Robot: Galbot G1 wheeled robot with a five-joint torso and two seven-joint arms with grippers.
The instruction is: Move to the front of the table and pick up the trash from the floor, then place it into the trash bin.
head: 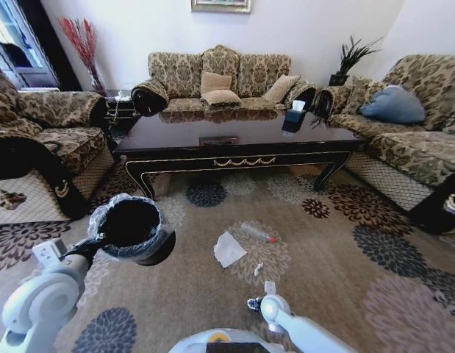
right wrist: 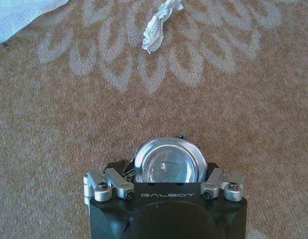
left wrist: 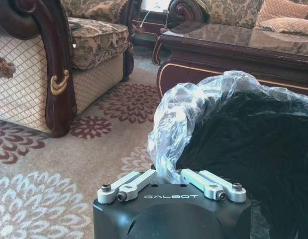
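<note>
Fingers of the right gripper point(right wrist: 163, 172) are closing around the crushed can point(right wrist: 167, 164) on the floor point(right wrist: 253, 99), so one pickup looks under way. Beside it, the left gripper point(left wrist: 168, 172) pinches the liner rim of the trash bin point(head: 131, 224), holding it aloft. Farther out, crumpled paper point(head: 228, 248) and the bottle point(head: 258, 233) lie unpicked before the worktop point(head: 234, 136).
</note>
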